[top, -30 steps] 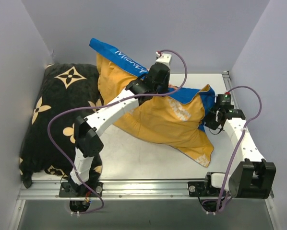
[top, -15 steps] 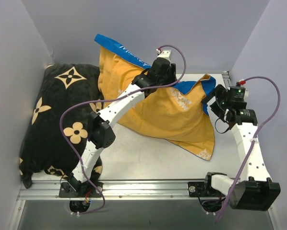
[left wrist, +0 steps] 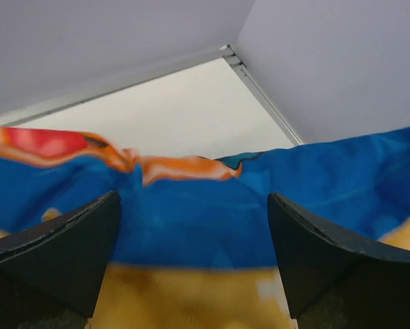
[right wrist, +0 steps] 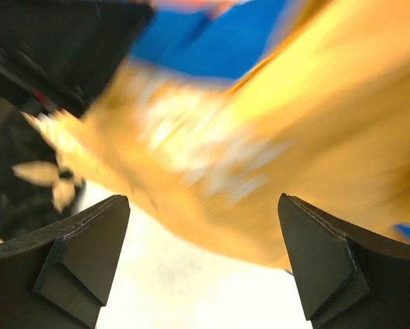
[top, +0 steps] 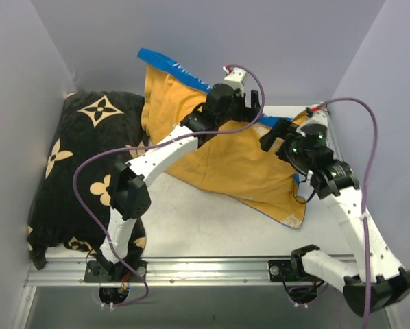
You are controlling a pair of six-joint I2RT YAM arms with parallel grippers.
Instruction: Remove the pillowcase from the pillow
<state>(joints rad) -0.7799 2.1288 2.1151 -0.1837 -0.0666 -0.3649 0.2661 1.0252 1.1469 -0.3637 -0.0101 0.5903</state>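
Note:
The pillowcase [top: 225, 161] lies orange-yellow side up, its blue edge [top: 171, 65] propped against the back wall and its lower corner [top: 291, 212] toward the front right. The pillow is the black cushion on the left. My left gripper [top: 251, 104] hovers open over the pillowcase's top edge. In the left wrist view its jaws [left wrist: 193, 200] stand wide apart above blue fabric [left wrist: 342, 178], gripping nothing. My right gripper [top: 269, 139] is open above the pillowcase's right part. In the right wrist view the gripper [right wrist: 203, 200] stands empty, with orange cloth [right wrist: 294, 103] blurred beyond it.
A black cushion with tan flower marks [top: 75, 171] fills the table's left side against the left wall. Grey walls close in the back and both sides. Bare white tabletop [top: 191, 226] shows in front of the pillowcase. The left arm's cable [top: 88, 199] loops over the cushion.
Both grippers have opened and let go of the pillowcase, which has sagged a little. The right arm has swung from the right edge up and in over the cloth.

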